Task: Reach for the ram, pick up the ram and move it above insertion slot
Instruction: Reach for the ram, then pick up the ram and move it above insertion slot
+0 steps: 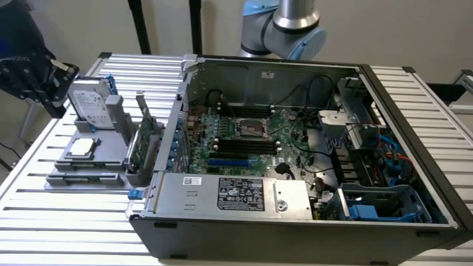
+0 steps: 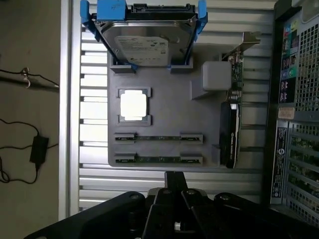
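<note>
Presently, the end effector (image 2: 174, 175) has its black fingers pressed together with nothing between them. It hangs over the slatted aluminium counter (image 2: 92, 124), just short of the grey plastic holder tray (image 2: 164, 99). Closest ahead of it is the nearer ram stick (image 2: 158, 159), a long, thin green circuit board set on edge in the tray's first slot, apart from the fingertips. The second ram stick (image 2: 158, 138) lies parallel just beyond. Farther out sits a pale square processor chip (image 2: 133, 105), and farthest a silver-labelled hard drive in blue rails (image 2: 149, 40). Off to one side a green expansion card (image 2: 230, 124) stands along the tray's edge, with the open metal computer case (image 2: 299, 99) beyond it.
</note>
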You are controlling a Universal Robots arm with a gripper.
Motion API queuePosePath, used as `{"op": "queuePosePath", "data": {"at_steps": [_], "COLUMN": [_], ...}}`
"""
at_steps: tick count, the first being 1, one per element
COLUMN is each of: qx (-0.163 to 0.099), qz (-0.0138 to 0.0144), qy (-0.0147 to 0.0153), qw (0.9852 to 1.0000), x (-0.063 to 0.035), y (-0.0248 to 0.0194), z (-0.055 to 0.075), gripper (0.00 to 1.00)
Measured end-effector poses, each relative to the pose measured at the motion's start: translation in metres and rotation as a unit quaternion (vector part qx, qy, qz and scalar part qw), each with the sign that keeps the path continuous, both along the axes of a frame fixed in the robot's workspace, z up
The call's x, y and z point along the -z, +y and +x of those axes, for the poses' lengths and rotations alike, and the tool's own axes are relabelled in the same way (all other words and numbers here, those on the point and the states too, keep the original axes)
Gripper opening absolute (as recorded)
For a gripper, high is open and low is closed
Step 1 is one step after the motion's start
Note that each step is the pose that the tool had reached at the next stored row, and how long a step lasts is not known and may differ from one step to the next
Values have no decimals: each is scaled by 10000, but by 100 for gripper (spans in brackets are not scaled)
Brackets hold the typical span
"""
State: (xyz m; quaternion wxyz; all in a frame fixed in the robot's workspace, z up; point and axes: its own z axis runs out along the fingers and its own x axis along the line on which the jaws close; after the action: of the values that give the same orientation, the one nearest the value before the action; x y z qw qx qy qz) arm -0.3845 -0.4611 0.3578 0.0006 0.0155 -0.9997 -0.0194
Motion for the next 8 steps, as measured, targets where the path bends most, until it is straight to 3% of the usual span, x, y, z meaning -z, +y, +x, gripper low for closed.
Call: {"op": "queuePosePath", "data": {"at_steps": [4, 8], "qx": [-355, -718], "qz": [1, 0], "qy": [-1, 0], "qw": [9994, 9974], "x": [1, 0], "y": [0, 0], "z": [-2, -1], "gripper": [11, 11]}}
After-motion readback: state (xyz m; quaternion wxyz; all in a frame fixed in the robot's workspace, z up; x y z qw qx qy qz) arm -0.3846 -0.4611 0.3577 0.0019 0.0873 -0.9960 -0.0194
